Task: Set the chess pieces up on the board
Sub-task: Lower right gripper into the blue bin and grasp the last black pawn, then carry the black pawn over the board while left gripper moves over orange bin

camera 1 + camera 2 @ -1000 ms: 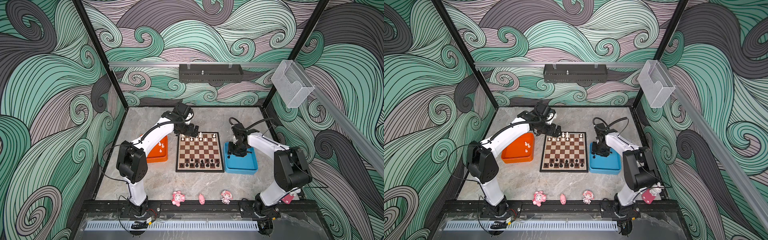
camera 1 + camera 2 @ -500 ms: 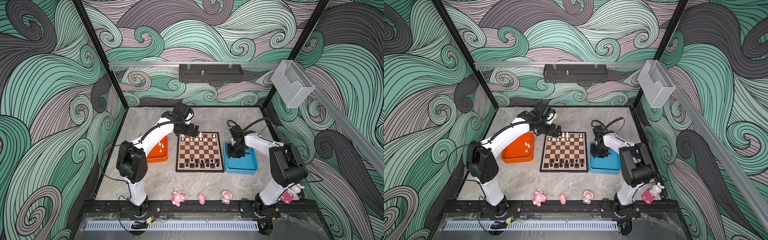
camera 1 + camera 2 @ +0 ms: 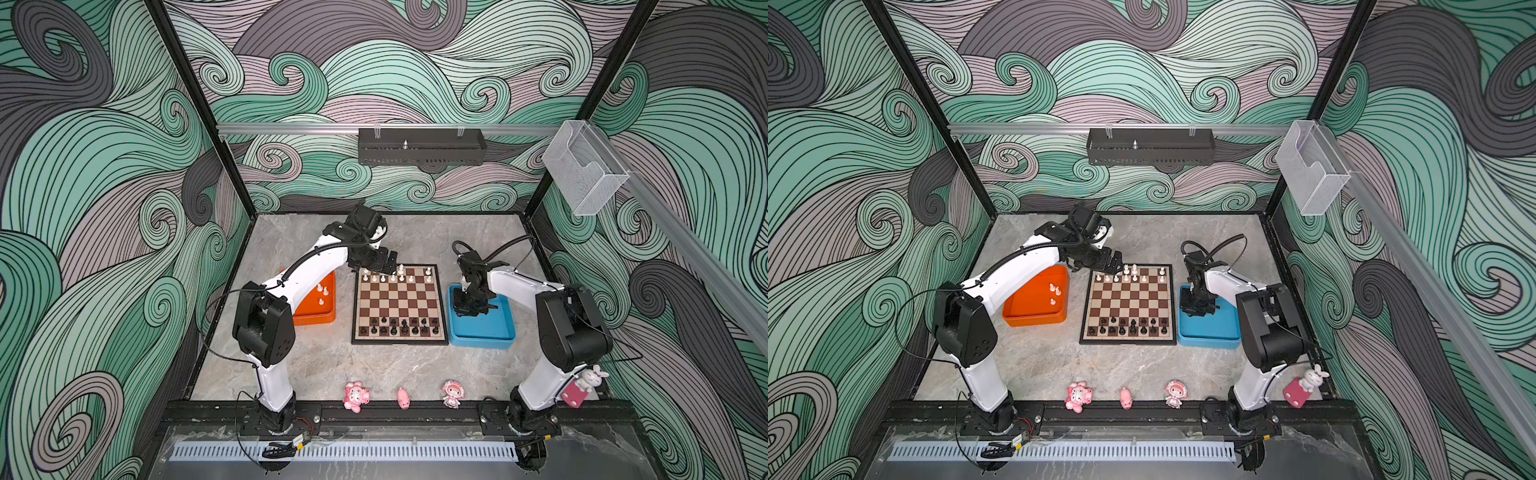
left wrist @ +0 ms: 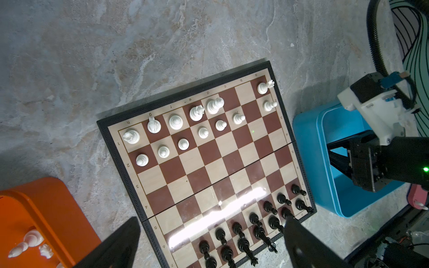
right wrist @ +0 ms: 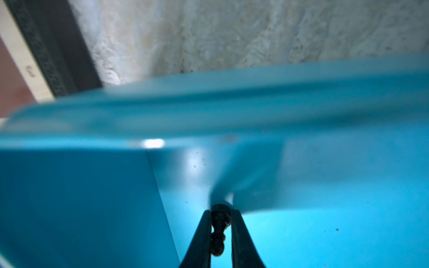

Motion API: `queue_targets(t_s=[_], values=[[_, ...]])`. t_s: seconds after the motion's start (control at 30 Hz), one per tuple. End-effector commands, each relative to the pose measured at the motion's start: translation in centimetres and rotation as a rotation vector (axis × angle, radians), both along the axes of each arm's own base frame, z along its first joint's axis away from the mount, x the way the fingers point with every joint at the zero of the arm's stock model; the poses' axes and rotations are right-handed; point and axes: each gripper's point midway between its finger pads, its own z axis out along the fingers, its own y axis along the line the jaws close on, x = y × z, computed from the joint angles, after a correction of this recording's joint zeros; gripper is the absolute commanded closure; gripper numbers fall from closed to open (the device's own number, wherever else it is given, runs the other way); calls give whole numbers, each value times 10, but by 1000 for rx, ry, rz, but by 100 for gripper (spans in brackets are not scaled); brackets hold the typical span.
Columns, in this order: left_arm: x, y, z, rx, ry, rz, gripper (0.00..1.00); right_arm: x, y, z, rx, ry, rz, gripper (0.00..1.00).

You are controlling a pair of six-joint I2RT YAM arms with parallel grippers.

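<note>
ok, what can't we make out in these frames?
- Right wrist view: kind of black piece in the right pincer unclear, blurred close-up, half covered by the pincer.
- Top views: right arm hides part of the blue tray floor.
- Top views: left arm overlaps the orange tray; the left wrist view's edge cuts it.
- Top views: black pieces on the board too small to identify.

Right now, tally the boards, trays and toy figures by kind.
Chessboard: 1
Orange tray: 1
Blue tray: 1
Toy figures: 4
Total: 7
</note>
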Motion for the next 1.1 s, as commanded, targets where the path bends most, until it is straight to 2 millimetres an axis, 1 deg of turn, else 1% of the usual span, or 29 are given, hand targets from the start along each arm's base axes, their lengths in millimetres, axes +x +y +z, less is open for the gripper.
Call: queue_targets(t_s=[0.0, 0.17, 0.3, 0.4, 0.5, 0.57, 0.63, 0.7, 0.77, 0.83, 0.93, 1.0, 1.07], values=[[5, 7, -4, 43, -10, 24, 1, 3, 4, 7, -5, -6, 17, 87], [10, 20, -5, 102, -33, 55, 1, 7, 5, 21, -20, -30, 36, 90], [14, 26, -3, 98, -34, 69, 2, 10, 5, 34, -31, -53, 49, 90], [19, 32, -2, 63, -18, 95, 1, 12, 6, 45, -38, -70, 63, 90], [28, 48, 0, 31, -7, 142, 2, 13, 9, 61, -49, -96, 88, 90], [35, 63, 2, 14, -3, 184, 1, 13, 13, 72, -55, -115, 109, 90], [44, 82, 3, -11, 5, 238, 1, 15, 20, 86, -50, -140, 138, 90], [54, 105, 4, -42, 17, 300, 1, 18, 33, 98, -36, -167, 175, 90], [62, 130, 2, -61, 31, 367, 1, 20, 52, 106, -22, -182, 224, 90], [69, 159, 0, -81, 47, 442, 1, 23, 78, 115, -3, -197, 282, 90], [76, 199, -5, -104, 60, 543, 1, 25, 118, 120, 25, -214, 363, 90], [78, 223, -7, -122, 75, 607, 1, 23, 147, 122, 46, -220, 410, 90], [80, 241, -9, -146, 82, 653, 1, 20, 173, 121, 65, -223, 452, 90]])
